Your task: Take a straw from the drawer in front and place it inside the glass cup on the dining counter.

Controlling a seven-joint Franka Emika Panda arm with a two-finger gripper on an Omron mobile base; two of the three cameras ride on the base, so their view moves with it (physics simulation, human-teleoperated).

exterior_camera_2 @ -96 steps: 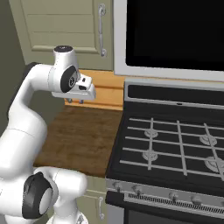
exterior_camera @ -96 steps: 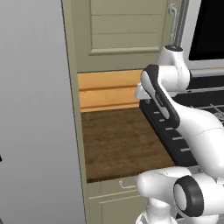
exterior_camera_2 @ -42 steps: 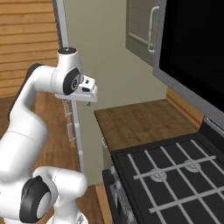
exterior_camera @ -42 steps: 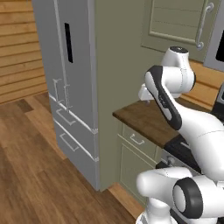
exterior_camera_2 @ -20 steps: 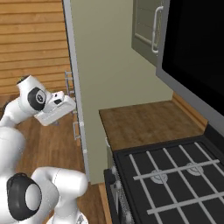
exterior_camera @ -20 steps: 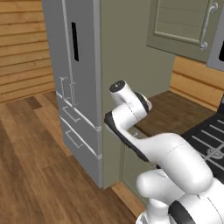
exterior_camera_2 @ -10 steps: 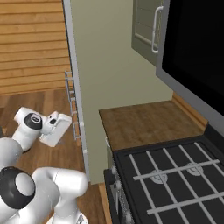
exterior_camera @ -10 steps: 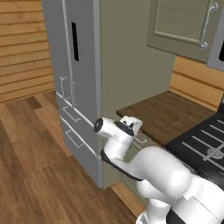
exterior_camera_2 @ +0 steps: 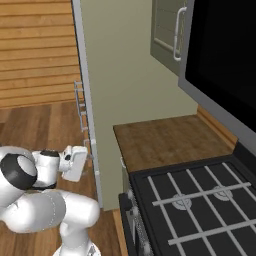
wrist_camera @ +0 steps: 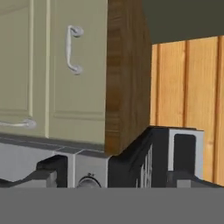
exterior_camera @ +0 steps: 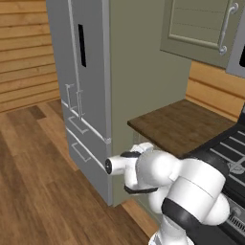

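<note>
The sage-green drawer (wrist_camera: 78, 70) with its silver bar handle (wrist_camera: 72, 49) lies straight ahead in the hand view. That view is rolled a quarter turn, so the drawer sits left of a brown wood counter edge (wrist_camera: 127, 74). My gripper (wrist_camera: 113, 177) is open and holds nothing, its dark fingertips (wrist_camera: 43, 174) spread wide at the bottom. The arm is folded low, with the hand (exterior_camera_2: 75, 163) beside the fridge's edge and in front of the cabinet. The drawer is closed. The straw, the glass cup and the dining counter are out of view.
A grey fridge (exterior_camera: 79, 91) with bar handles stands on the left, a green side panel (exterior_camera: 143, 72) beside it. A short wood countertop (exterior_camera: 179, 124) lies between that panel and a black stove (exterior_camera_2: 200, 200). Plank floor (exterior_camera: 33, 177) spreads out to the left.
The arm has swung down from chest height to low beside the fridge, turning the hand toward the cabinet front. Before that, the base turned away from the counter.
</note>
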